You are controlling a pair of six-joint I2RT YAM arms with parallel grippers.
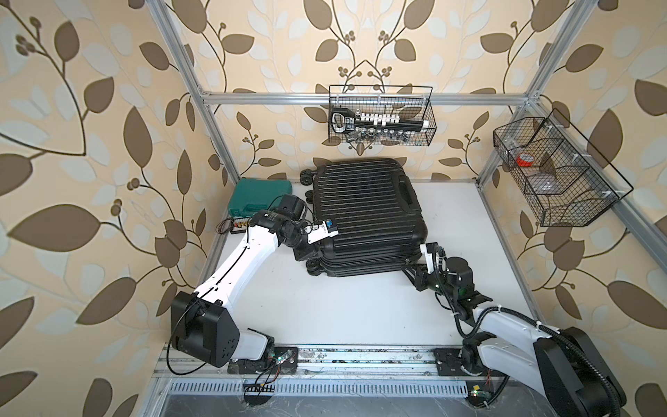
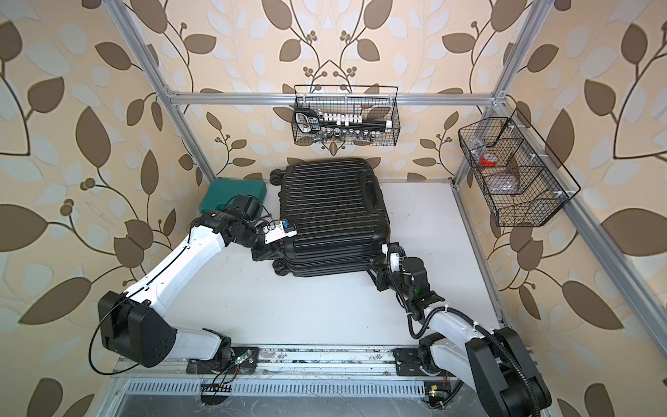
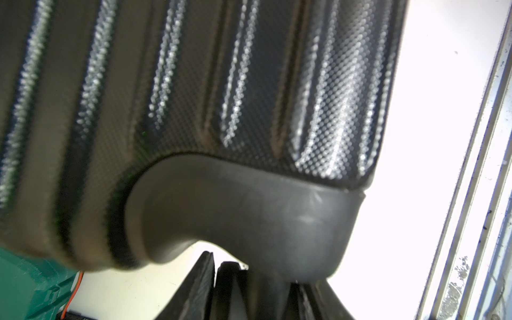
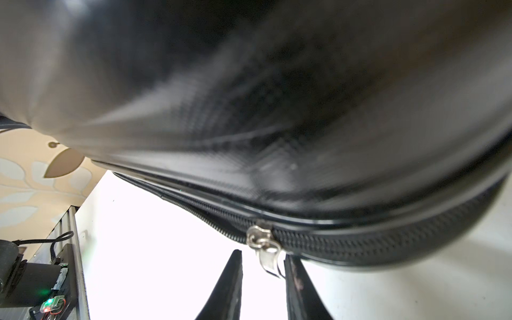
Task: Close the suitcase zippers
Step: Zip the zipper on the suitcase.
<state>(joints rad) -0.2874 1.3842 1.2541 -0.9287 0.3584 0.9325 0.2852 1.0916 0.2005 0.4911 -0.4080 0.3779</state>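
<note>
Right arm: reaches from 5 o'clock on the white table to the suitcase's 5 o'clock corner.
Right gripper: low against the seam. The jaws are slightly apart, not pinching.
Zipper pull: small and metal, hanging between the right fingers. It sits close to one finger, with a clear gap to the other.
Zippers: a black track along the seam, meshed on one side of the slider and parted on the other.
Left arm: comes in from 7 o'clock.
Left gripper: at the case's 7 o'clock corner, with its jaws clamped on the wheel mount.
Suitcase: black and ribbed, lying flat toward 12 o'clock on the table in both top views. The lid is down and the handle faces right.
Green tool case: at 10 o'clock from the suitcase, just beside it.
Back basket: wire, hung on the rail at 12 o'clock.
Side basket: wire, at 2 o'clock.
</note>
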